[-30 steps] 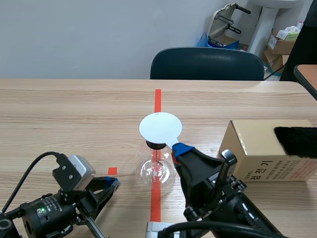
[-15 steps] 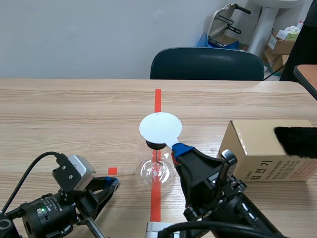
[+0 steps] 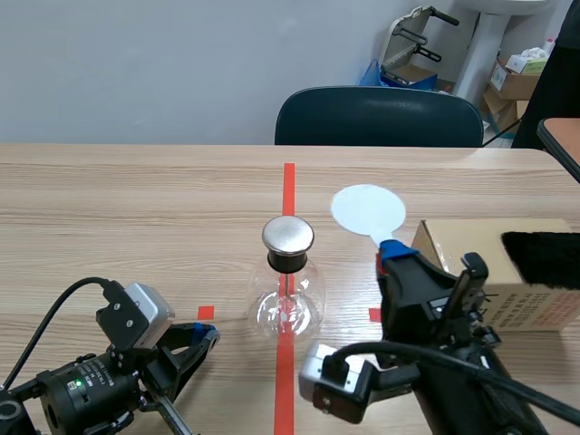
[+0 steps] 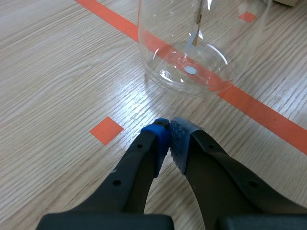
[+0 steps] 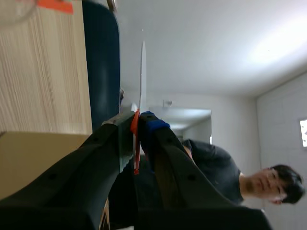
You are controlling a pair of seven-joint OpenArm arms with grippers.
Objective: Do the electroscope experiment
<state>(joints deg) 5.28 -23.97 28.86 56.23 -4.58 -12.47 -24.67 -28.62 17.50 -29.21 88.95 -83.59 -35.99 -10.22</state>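
The electroscope, a glass flask [image 3: 287,310] with a round metal cap [image 3: 288,235], stands on the red tape line mid-table. My right gripper [image 3: 392,252] is shut on the handle of a white disc paddle [image 3: 367,210], which it holds up to the right of the cap and apart from it. The right wrist view has the disc [image 5: 142,76] edge-on above the gripper [image 5: 137,125], with the red handle pinched between the pads. Low at the left, my left gripper [image 3: 205,333] is shut on nothing. Its wrist view has the flask [image 4: 192,62] just ahead of the gripper [image 4: 169,130].
A cardboard box [image 3: 471,272] with a strip of black fur [image 3: 544,258] on top lies at the right, close beside my right arm. A dark chair [image 3: 376,118] stands behind the table's far edge. A person [image 5: 225,172] appears in the right wrist view.
My right gripper has carried the white disc off the flask's cap to the right and slightly away, leaving the metal cap uncovered. The left arm has not moved.
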